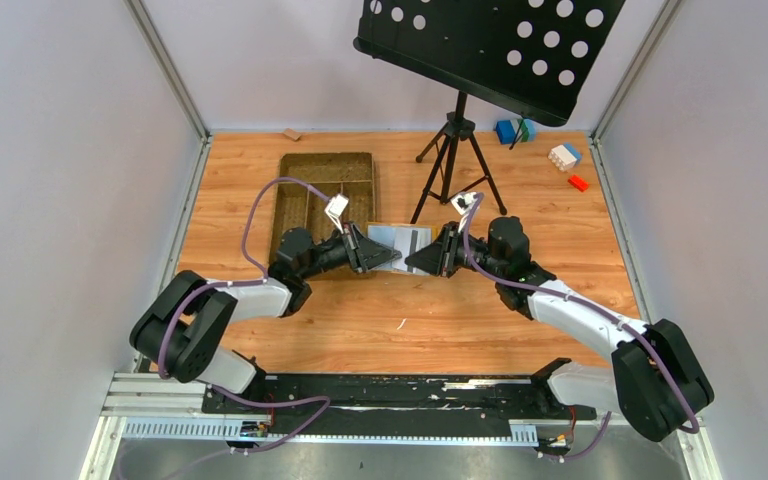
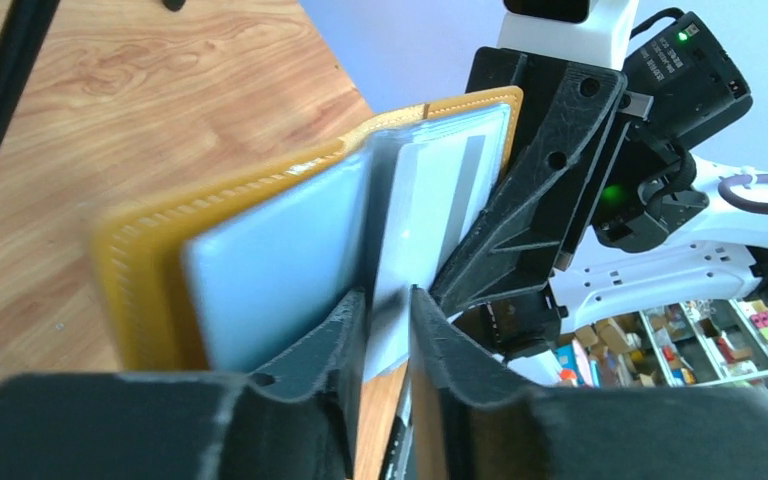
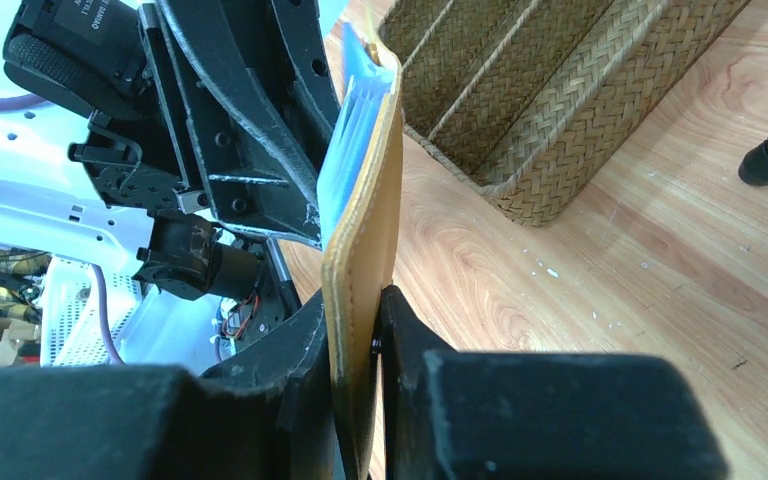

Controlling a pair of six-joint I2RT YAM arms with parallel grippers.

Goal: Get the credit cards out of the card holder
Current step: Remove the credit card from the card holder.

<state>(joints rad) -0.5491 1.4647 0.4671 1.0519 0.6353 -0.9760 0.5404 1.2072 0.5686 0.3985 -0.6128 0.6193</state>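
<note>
While my right claw [image 3: 358,335] pinches the cover of the yellow wallet [image 3: 365,230], I see my left claw [image 2: 388,335] closing on a pale card.

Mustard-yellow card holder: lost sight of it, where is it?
Top view, mid-table: card holder gripped by right hand, right of brown woven tray.
</note>
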